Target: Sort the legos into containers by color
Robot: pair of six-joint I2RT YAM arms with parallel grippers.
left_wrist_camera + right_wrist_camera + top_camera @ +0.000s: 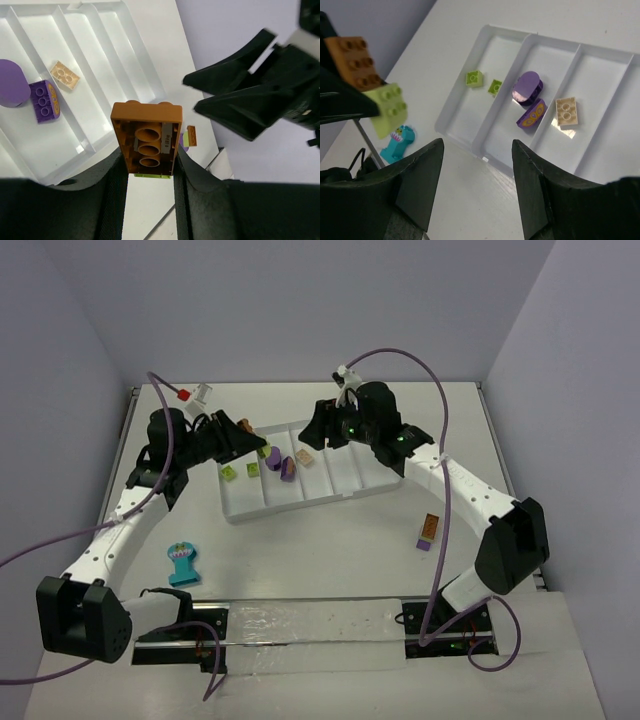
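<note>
As two colours are joined, the orange-and-lime stack [146,131] is clamped by the left gripper [149,172] beside the tray [602,95], the right gripper [477,150] held apart, likely for splitting.

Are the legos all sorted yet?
Not yet. Two green bricks, two purple pieces and a tan brick lie sorted in the tray. The left tool grips an orange-brown brick stuck to a lime brick. A teal piece and an orange-purple stack wait outside.
</note>
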